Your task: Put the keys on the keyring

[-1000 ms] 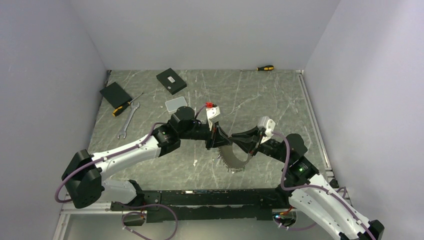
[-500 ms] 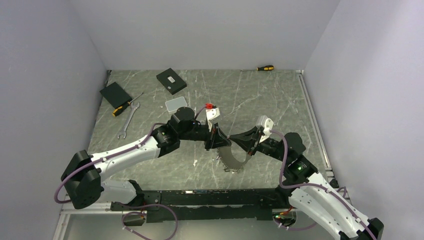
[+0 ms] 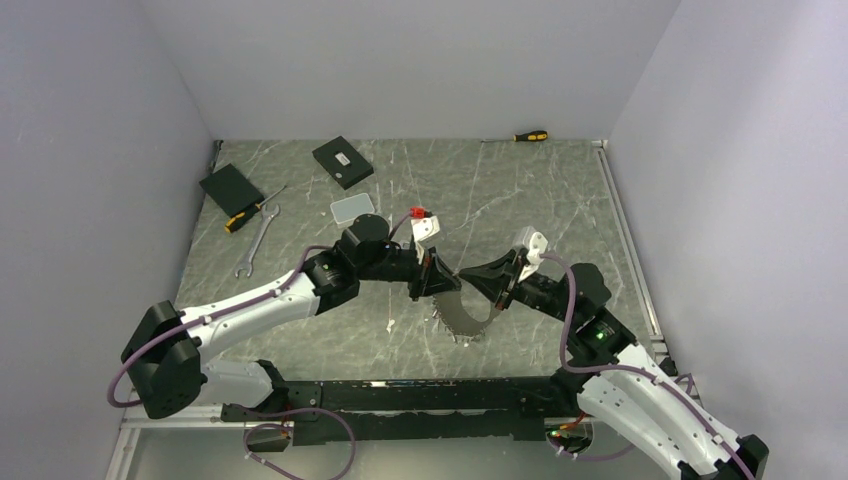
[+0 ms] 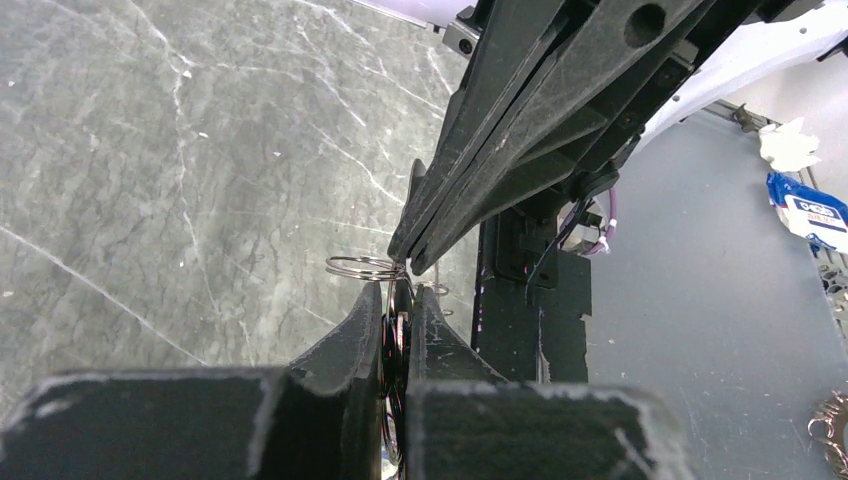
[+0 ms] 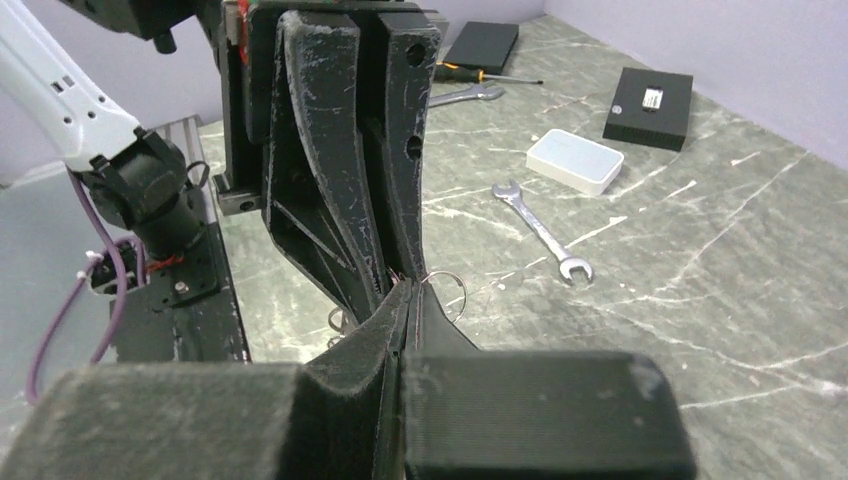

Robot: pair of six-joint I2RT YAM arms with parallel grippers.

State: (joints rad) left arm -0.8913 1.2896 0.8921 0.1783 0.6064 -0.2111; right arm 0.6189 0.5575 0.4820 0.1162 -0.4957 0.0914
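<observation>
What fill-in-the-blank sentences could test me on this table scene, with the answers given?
The left gripper is shut on the ___.
The right gripper is ___.
The wrench lies on the ___ arm's side.
The table bears ___ black boxes.
Missing: keyring; shut; left; two.

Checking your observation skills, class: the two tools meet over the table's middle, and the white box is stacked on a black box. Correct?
No: the white box lies on the table, apart from both black boxes, as the top external view shows.
</observation>
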